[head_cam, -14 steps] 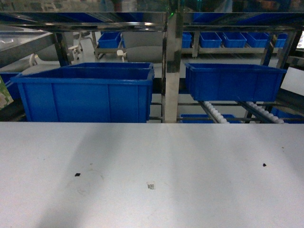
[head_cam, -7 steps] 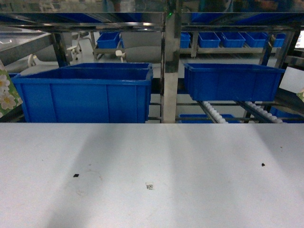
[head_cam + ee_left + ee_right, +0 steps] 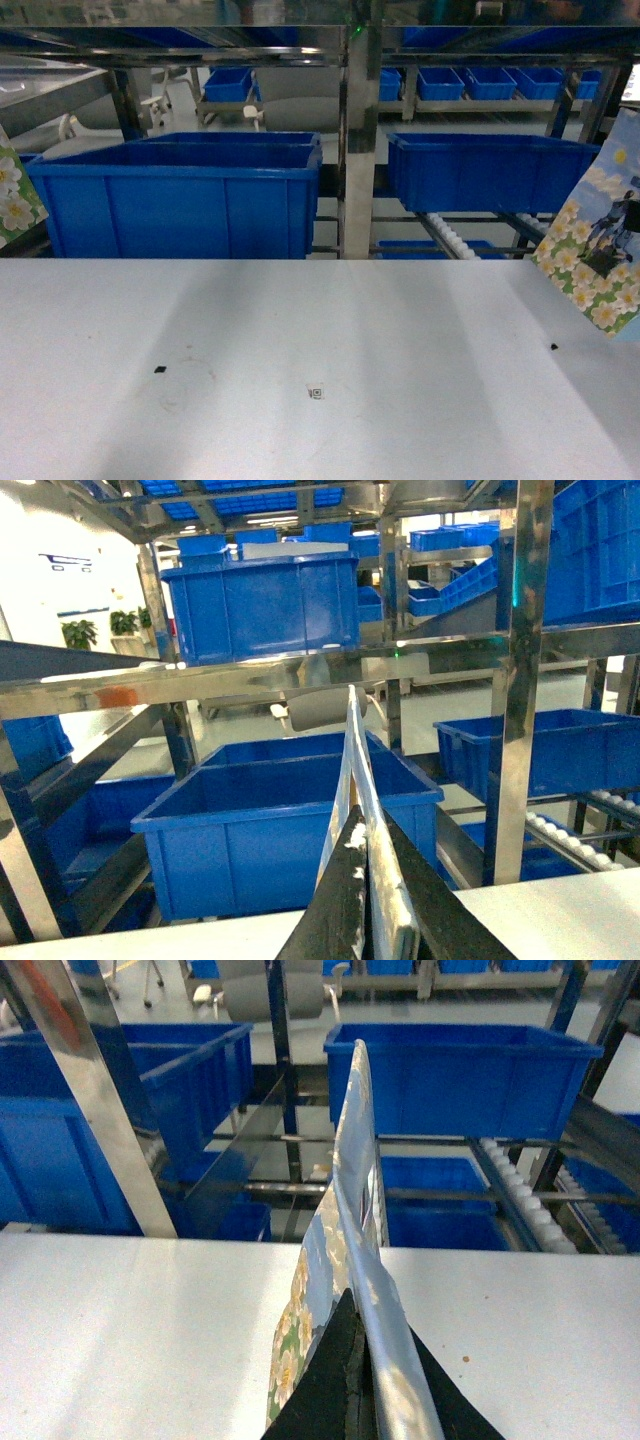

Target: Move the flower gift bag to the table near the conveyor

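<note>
Two grippers each pinch a flat bag edge-on; the right gripper (image 3: 362,1385) has its jaws closed on the flower gift bag (image 3: 597,260), which hangs tilted over the right edge of the table (image 3: 300,340), in front of the conveyor (image 3: 450,238); the left gripper (image 3: 370,900) is clamped on a second floral bag (image 3: 14,200) at the left edge, beside a blue bin (image 3: 180,195).
</note>
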Motion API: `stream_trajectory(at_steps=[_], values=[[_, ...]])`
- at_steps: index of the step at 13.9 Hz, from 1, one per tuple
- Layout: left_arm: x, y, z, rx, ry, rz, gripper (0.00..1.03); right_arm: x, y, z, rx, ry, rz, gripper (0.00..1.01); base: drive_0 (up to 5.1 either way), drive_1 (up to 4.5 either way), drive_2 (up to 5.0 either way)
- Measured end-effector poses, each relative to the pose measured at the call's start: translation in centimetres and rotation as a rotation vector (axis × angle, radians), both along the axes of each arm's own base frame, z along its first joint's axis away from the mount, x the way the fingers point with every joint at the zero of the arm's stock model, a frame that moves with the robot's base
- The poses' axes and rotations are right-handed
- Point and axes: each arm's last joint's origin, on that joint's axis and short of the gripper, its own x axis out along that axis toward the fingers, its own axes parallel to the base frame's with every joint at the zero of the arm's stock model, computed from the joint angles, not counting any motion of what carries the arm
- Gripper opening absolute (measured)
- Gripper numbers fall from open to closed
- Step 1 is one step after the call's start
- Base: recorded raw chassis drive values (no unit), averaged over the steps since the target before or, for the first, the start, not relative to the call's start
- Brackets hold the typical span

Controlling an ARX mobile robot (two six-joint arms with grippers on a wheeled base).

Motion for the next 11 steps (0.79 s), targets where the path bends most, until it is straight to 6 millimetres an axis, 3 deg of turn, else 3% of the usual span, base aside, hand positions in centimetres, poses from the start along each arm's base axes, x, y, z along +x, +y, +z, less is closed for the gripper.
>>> stream_trajectory(at_steps=[7,11], values=[[0.0,0.0,0.0,0.0,0.0,0.0,0.02,3.9,0.3,-4.2,0.0,0.172,0.023,0.02,0.0,0.0,0.0],[0.0,0.0,0.0,0.0,0.0,0.0,0.02,4.2,0.3,-5.3,-0.005,0.216,0.011,0.02,0.0,0.0,0.0]])
